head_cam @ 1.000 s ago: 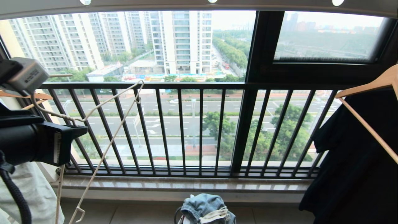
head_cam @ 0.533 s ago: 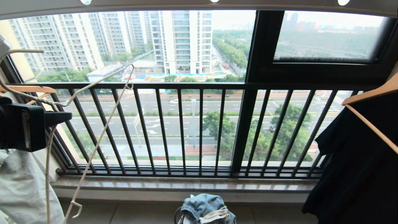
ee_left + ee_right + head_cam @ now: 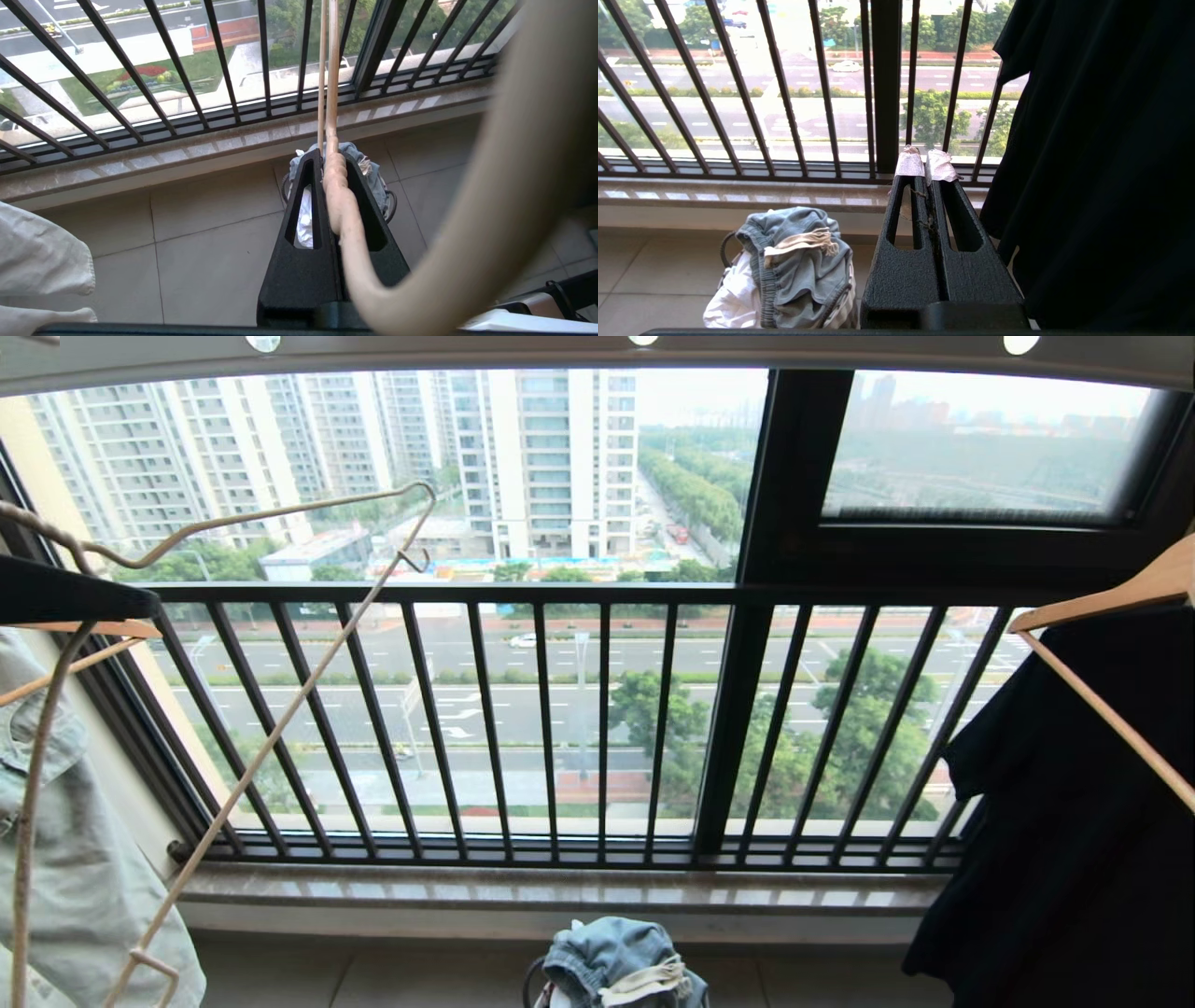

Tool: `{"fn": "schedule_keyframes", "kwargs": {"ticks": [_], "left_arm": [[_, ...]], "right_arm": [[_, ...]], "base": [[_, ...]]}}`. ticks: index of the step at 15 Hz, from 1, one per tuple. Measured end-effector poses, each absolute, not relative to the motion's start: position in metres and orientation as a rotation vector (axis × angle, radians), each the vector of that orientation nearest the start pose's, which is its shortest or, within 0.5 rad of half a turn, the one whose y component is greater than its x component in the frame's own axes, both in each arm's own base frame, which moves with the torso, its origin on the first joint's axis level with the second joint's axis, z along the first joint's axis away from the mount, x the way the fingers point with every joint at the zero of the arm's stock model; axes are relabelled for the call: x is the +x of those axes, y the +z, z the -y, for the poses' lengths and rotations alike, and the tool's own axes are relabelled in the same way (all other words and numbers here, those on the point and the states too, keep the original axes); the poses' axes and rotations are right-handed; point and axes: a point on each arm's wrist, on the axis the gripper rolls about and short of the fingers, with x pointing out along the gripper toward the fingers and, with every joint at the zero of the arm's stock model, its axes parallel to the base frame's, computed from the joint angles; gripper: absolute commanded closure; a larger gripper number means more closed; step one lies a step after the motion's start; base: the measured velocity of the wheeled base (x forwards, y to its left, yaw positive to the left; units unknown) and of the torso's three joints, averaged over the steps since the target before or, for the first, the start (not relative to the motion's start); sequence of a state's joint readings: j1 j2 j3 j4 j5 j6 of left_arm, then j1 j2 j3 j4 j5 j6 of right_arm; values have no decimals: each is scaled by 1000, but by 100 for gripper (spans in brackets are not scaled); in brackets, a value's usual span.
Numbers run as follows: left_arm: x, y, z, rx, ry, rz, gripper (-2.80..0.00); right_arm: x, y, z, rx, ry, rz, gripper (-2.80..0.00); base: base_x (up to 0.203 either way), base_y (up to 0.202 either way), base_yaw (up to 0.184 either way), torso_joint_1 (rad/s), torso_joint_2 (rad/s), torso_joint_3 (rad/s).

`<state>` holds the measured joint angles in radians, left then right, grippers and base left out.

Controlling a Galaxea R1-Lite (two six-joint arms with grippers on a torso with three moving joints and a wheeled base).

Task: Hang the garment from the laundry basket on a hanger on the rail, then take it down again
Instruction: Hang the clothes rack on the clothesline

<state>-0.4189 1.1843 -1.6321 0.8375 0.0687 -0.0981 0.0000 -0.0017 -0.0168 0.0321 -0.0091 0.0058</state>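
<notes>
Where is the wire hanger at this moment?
In the head view the hanger is at the far left, clamped at its neck by the left end effector, slanting across the window railing.

You see a black shirt [image 3: 1064,821] on a wooden hanger [image 3: 1111,607] right, black window railing [image 3: 560,709] ahead, pale denim piece [image 3: 75,868] left.

My left gripper [image 3: 329,163] has two matte black fingers [image 3: 299,242] with a pebbled, grainy surface, each a tapering wedge that narrows toward the tip and is pierced by a long slot-shaped cutout. My right gripper [image 3: 926,168] has the same textured black wedge fingers [image 3: 901,261] with the same elongated openings, but its tips are wrapped in crumpled whitish tape [image 3: 909,164], frayed at the edges. Loose threads run down the seam between them, and a plain black bar crosses behind each pair
</notes>
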Motion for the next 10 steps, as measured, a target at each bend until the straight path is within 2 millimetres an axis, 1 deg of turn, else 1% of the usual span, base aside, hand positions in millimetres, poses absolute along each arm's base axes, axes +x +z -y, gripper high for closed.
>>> {"fn": "schedule_keyframes", "kwargs": {"ticks": [4, 10], "left_arm": [[122, 396, 53, 8, -332, -444, 0], [161, 401, 69, 28, -302, -443, 0]], "right_arm": [[-24, 77, 0, 6, -9, -13, 0], [-24, 77, 0, 6, -9, -14, 0]], "base": [[0, 0, 0, 0, 0, 0], [0, 0, 0, 0, 0, 0]]}}
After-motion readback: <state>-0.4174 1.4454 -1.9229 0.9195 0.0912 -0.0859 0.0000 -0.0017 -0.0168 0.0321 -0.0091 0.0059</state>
